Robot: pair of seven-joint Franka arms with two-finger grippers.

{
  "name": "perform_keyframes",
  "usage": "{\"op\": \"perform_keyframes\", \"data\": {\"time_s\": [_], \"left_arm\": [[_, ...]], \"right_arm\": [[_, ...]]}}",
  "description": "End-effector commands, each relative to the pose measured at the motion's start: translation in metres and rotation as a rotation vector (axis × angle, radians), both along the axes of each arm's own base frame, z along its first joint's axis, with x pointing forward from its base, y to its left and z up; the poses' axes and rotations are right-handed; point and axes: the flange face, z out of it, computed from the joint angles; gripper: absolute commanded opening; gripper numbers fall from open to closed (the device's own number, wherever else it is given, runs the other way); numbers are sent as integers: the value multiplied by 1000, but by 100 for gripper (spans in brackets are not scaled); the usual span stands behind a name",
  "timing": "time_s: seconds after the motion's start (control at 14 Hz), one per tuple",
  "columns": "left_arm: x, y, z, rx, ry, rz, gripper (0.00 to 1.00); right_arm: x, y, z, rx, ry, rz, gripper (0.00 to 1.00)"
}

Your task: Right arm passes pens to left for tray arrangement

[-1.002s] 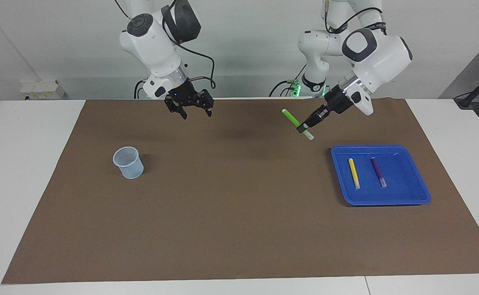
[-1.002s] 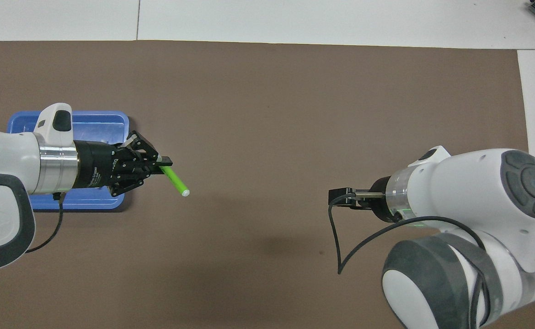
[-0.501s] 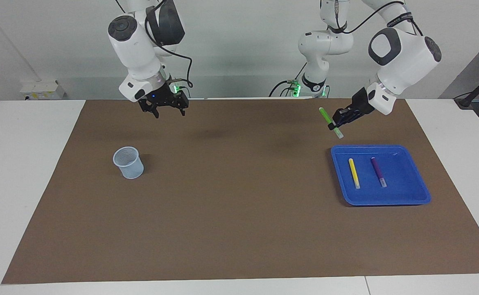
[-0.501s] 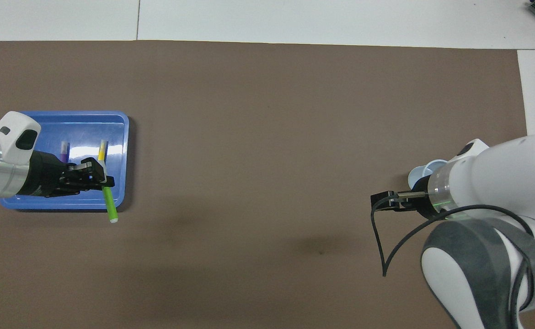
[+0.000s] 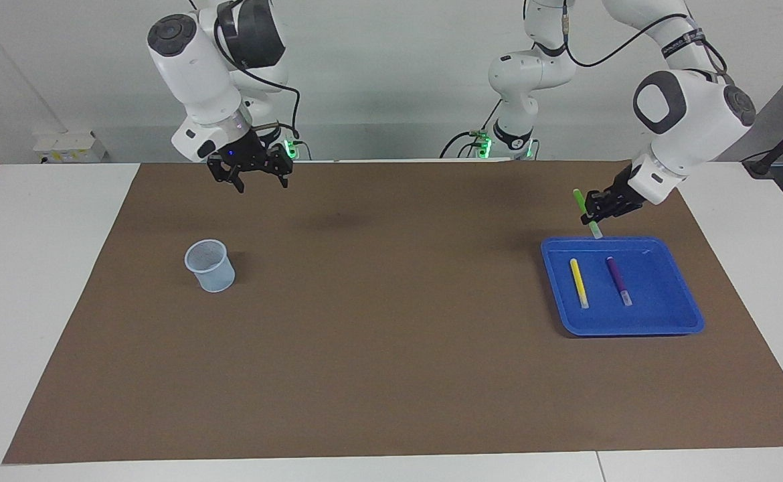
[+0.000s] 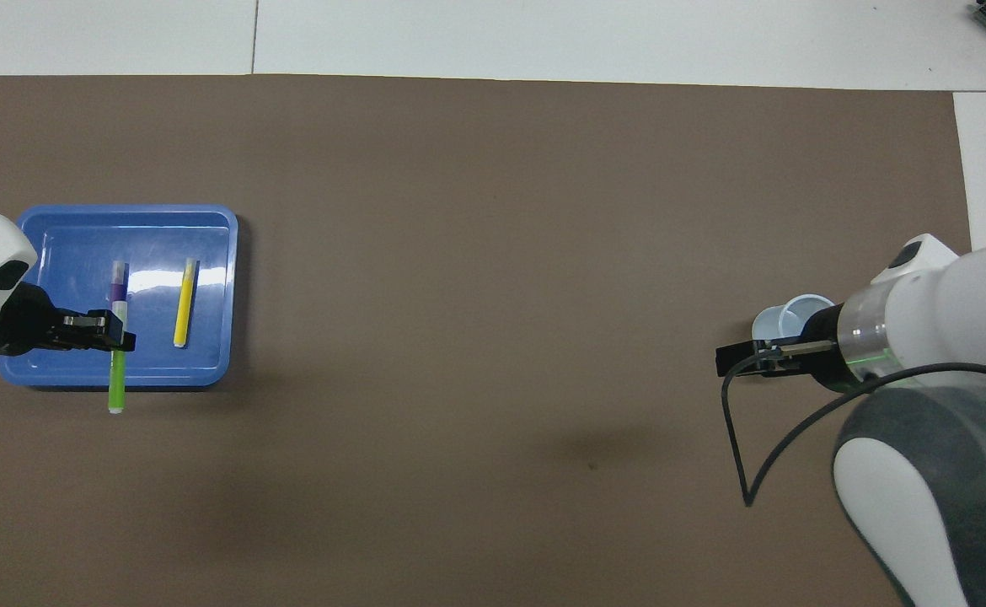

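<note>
My left gripper (image 5: 593, 207) is shut on the green pen (image 5: 581, 204), which hangs tilted with its pale tip down. It is over the rim of the blue tray (image 5: 662, 294) on the side nearest the robots. In the overhead view the left gripper (image 6: 110, 330) grips the green pen (image 6: 115, 381) over that edge of the tray (image 6: 63, 244). The yellow pen (image 5: 579, 282) and the purple pen (image 5: 618, 280) lie side by side in the tray. My right gripper (image 5: 250, 179) hangs open and holds nothing, above the mat at the right arm's end.
A small translucent pale-blue cup (image 5: 211, 266) stands on the brown mat (image 5: 378, 321) toward the right arm's end, partly covered by the right wrist in the overhead view (image 6: 796, 315). White table shows around the mat.
The left gripper has carried the green pen from beside the tray to over the tray's near rim. The right arm has drawn back toward its own end.
</note>
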Motion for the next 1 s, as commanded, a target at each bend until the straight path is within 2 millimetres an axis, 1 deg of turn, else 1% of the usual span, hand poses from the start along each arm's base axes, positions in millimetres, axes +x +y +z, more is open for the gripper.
{"op": "perform_keyframes", "data": {"time_s": [0.0,0.07,0.14,0.29,0.36,0.43,0.5,0.57,0.64,0.72,0.79,0.86,0.93], "left_arm": [[14,21,-13,50,-17,-87,0],[15,27,-16,73,-22,-113,0],[17,40,-23,84,-22,-116,0],[23,52,-36,92,-38,-139,0],[24,70,-45,97,-43,-135,0],[28,77,-51,102,-48,-141,0],[34,82,-55,107,-56,-149,0],[38,89,-61,117,-56,-153,0],[39,103,-66,127,-60,-137,0],[44,108,-72,130,-65,-132,0],[47,111,-79,133,-73,-127,0],[50,115,-85,137,-85,-123,0],[53,119,-96,141,-95,-119,0]], "right_arm": [[29,-29,1,-7,9,69,100],[42,-37,5,-31,-3,77,100],[47,-30,6,-42,-10,97,100],[45,-23,3,-40,3,116,100],[41,-20,3,-38,30,131,100],[40,-7,6,-35,32,170,100],[40,-3,8,-34,15,181,100],[45,-2,16,-35,-4,185,100],[51,-5,24,-34,-11,183,100],[53,-9,30,-48,1,186,100],[58,-6,46,-107,46,218,100],[60,-1,78,-151,48,238,100],[65,2,86,-160,39,244,100]]}}
